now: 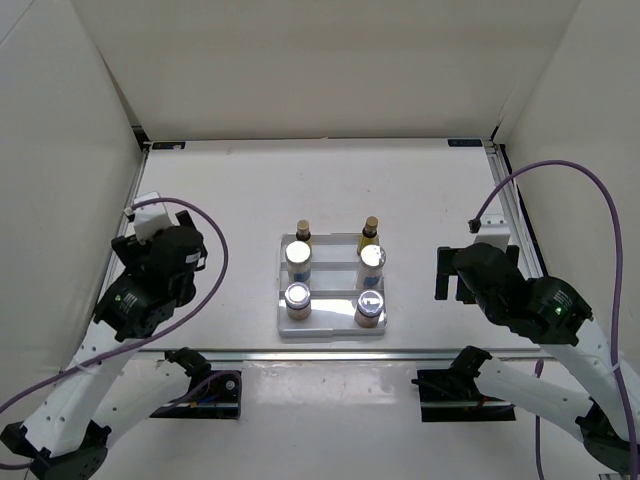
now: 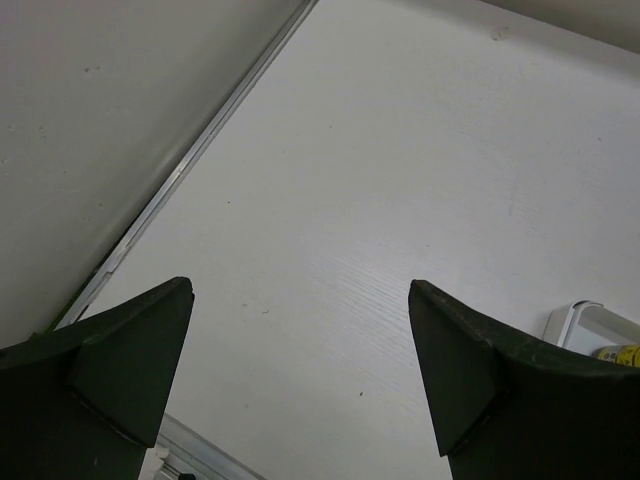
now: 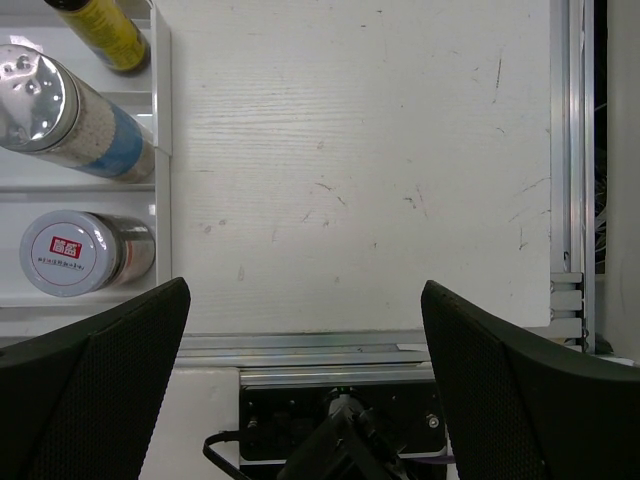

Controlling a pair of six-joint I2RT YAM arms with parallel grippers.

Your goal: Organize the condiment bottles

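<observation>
Standing sorted by kind on the white tray [image 1: 330,335], condiment bottles [image 1: 372,257] are flanked by the left gripper [image 2: 300,287] and right gripper [image 3: 305,287], both spread, empty.

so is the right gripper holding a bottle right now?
No. The right gripper stands open over the table with nothing in it; the nearest jar sits on the tray, apart from it.

I see bright, even light on the white table [image 1: 220,200]. Left of my right gripper [image 3: 305,288], a silver cap [image 3: 30,85] glares. The close fingers [image 3: 110,390] look dark and soft.
</observation>
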